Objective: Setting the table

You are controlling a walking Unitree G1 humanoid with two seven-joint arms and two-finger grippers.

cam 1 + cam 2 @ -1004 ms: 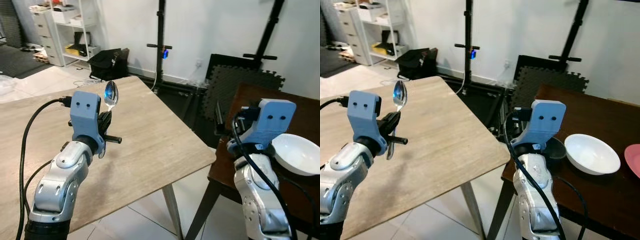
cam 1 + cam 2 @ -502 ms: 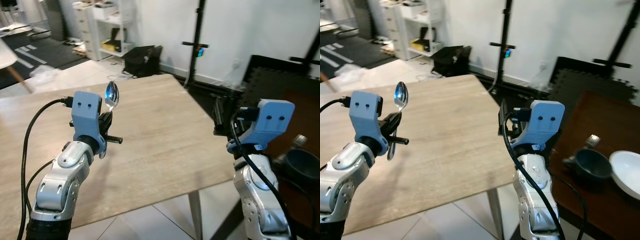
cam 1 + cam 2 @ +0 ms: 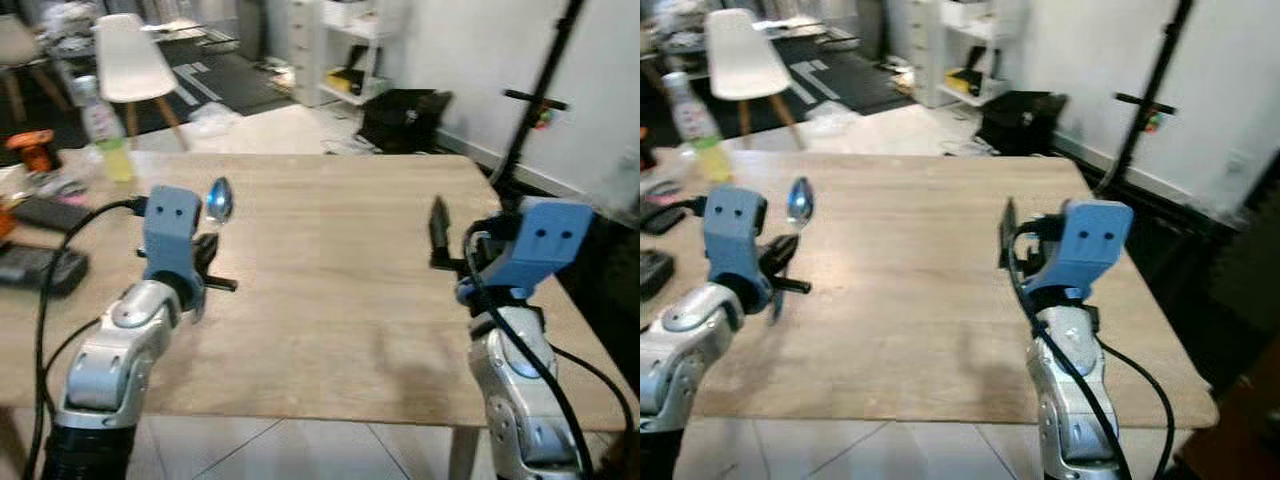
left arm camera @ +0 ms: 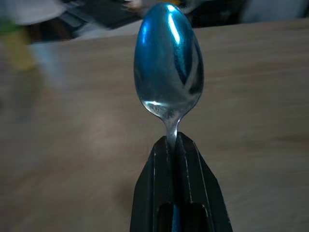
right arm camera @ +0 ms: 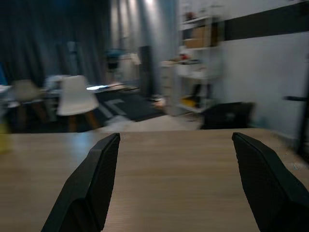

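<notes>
— Above the wooden table (image 3: pixel 330 260), what is held?
— A spoon (image 4: pixel 168 72) is clamped upright in the left gripper (image 4: pixel 176 159); the right gripper (image 5: pixel 176 159) is spread, empty.
— What changed?
— The camera was swung from the dark table; the placing surface is now faced, with a bottle (image 3: pixel 108 140) at its far corner.

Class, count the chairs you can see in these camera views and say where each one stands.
1 for certain: a white chair stands on the floor beyond the wooden table's far left corner. Another may sit at the blurred far left edge.
</notes>
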